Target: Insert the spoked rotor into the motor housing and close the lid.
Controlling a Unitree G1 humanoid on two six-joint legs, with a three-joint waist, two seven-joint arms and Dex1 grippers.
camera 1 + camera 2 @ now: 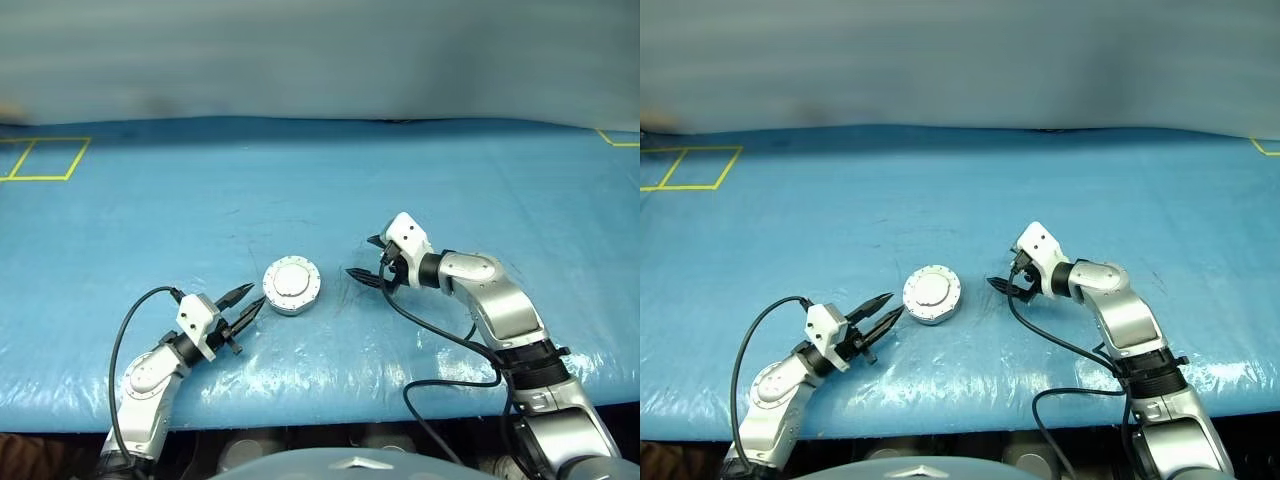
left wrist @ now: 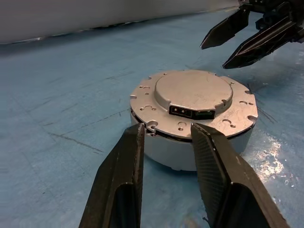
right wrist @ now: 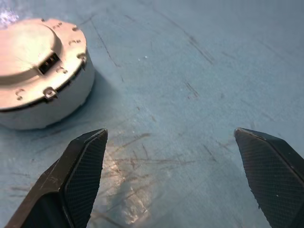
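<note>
- Left wrist view shows the lid lying flat on the motor housing, closed, so the assembly looks done and the arms sit clear of it.
- Left gripper is partly parted and grasping nothing; the housing sits just past its tips, not touching.
- Right gripper is spread wide and empty, near the housing on the far side, with bare blue table cover between them.
- The spoked rotor, I judge, is shut inside.
</note>
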